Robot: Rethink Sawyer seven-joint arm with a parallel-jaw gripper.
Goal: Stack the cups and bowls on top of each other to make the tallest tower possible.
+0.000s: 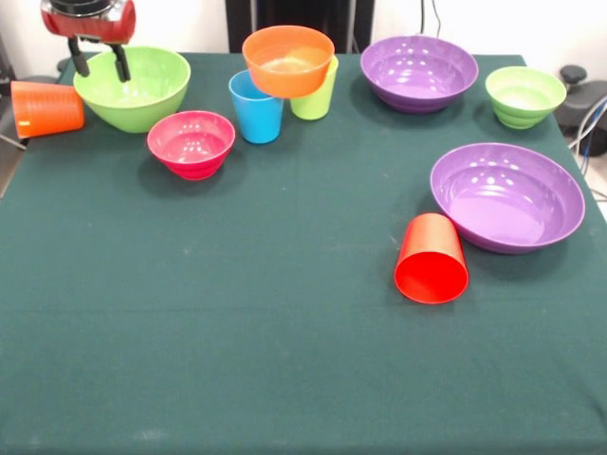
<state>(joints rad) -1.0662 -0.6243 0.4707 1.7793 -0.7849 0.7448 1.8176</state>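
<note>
My gripper (pixel 100 63) is open and empty at the far left, its fingers (pixel 121 63) hanging just over the large lime green bowl (pixel 133 90). An orange cup (pixel 45 109) lies on its side at the left table edge. A pink bowl (pixel 192 142) sits in front of the lime bowl. The orange bowl (pixel 288 61) rests raised on the lime green cup (pixel 320 95), beside the upright blue cup (pixel 256 109). Two purple bowls (pixel 419 71) (pixel 507 194) and a small green bowl (pixel 524 95) stand at the right. A red cup (pixel 432 258) lies on its side. A lime-and-orange tower shows.
The dark green tablecloth (pixel 237 341) covers the table. The orange cup overhangs the left edge. Black equipment (pixel 579 95) stands beyond the right far corner.
</note>
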